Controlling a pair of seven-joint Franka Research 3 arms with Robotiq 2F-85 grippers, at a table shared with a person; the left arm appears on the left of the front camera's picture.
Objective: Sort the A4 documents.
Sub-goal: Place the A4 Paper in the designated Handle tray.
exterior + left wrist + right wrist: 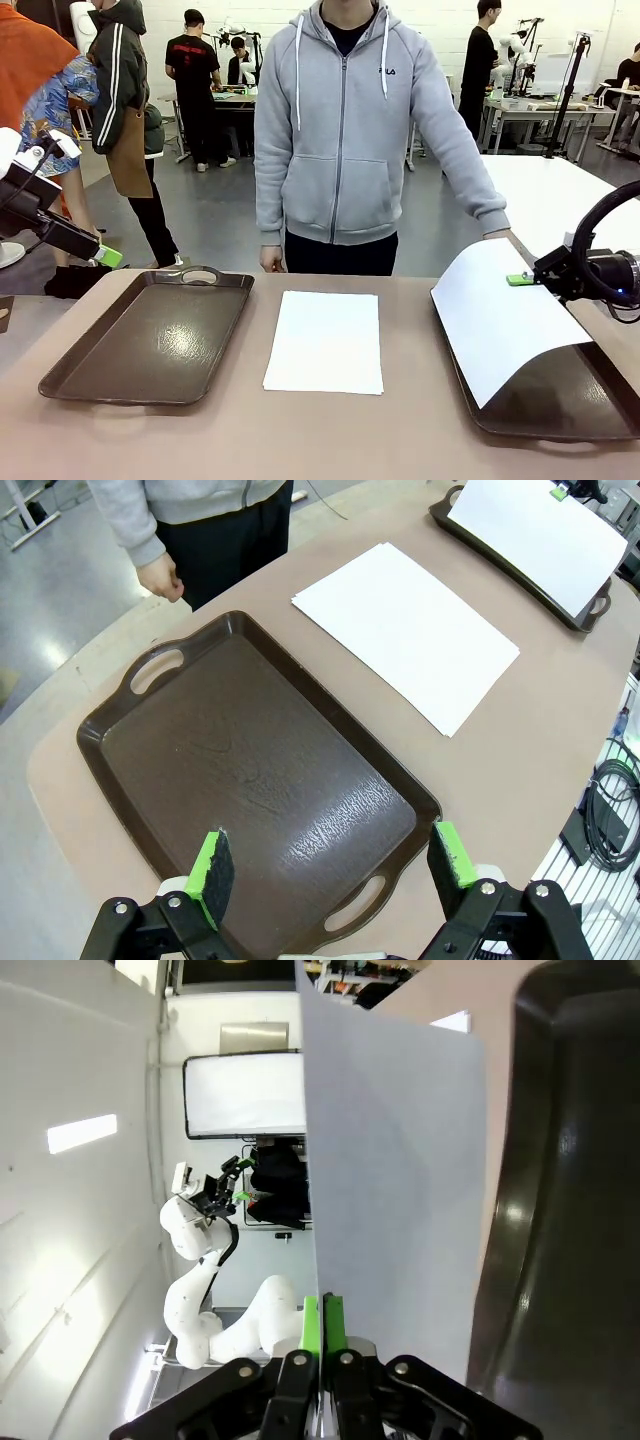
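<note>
The tan table (320, 440) takes up the whole lower half of the front view, with a person in a grey hoodie (345, 130) standing at the top centre. There are two dark brown trays on it: the left tray (150, 340) at lower left and the right tray (560, 400) at lower right. The flat paper (325, 342) lies dead centre between them, touching neither. A curled sheet (505, 320) arches over the right tray, with its lower part resting on the tray and its upper edge lifted. The right pincer (520, 279) is pinching that lifted edge, pads pressed together. The left pincer (335, 855) is spread wide and hovers over the left tray's handle end.
</note>
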